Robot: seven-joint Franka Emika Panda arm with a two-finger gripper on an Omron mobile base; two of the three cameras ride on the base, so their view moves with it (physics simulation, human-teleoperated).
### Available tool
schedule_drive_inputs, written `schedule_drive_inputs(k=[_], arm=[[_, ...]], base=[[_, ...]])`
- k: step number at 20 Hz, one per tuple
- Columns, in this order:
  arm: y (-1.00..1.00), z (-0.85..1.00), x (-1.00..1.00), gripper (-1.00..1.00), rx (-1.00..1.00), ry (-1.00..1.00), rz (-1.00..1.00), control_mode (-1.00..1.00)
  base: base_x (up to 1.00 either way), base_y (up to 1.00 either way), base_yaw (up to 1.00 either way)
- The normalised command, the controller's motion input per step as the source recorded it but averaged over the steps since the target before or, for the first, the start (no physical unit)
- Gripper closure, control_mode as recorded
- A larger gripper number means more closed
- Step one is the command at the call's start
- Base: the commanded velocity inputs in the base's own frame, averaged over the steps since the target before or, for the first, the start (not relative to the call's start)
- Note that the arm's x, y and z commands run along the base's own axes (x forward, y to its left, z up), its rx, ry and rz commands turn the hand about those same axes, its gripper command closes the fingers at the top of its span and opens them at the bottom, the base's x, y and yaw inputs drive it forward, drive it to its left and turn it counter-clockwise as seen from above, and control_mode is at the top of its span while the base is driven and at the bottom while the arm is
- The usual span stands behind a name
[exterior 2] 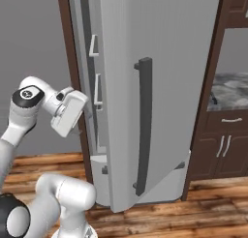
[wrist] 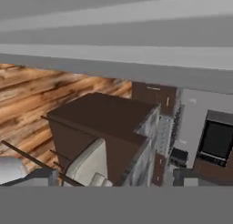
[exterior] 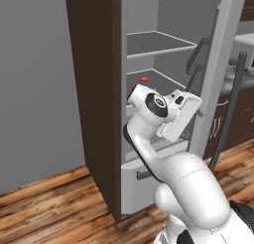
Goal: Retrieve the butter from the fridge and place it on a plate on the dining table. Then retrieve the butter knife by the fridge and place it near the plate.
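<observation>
Currently the fridge [exterior: 163,79] stands open, door [exterior 2: 145,96] swung wide with its dark bar handle [exterior 2: 143,126] facing the right base camera. Tool [wrist: 113,180] sits at the fridge opening, level with the middle shelf [exterior: 158,82]; fingertips [wrist: 45,176] stand far apart, nothing between them. A small red item [exterior: 144,79] lies on that shelf, toward the fridge's left wall. Upper shelf [exterior: 156,43] is bare grey. Butter: cannot pick it out anywhere in the fridge.
</observation>
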Motion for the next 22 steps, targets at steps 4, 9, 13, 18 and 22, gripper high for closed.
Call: schedule_drive_inputs(k=[4, 9, 13, 18, 22], arm=[[0.00, 0.00, 0.71, -1.00, -0.16, 0.20, 0.00, -1.00], [0.00, 0.00, 0.56, -1.00, -0.13, 0.18, 0.00, -1.00], [-0.03, 0.00, 0.53, -1.00, -0.09, 0.19, 0.01, -1.00], [-0.06, -0.04, 0.52, -1.00, -0.05, 0.15, 0.01, -1.00], [-0.13, -0.10, 0.30, -1.00, -0.03, 0.09, 0.00, -1.00]], base=[[0.00, 0.00, 0.00], [0.00, 0.00, 0.00], [0.00, 0.00, 0.00], [0.00, 0.00, 0.00], [0.00, 0.00, 0.00]])
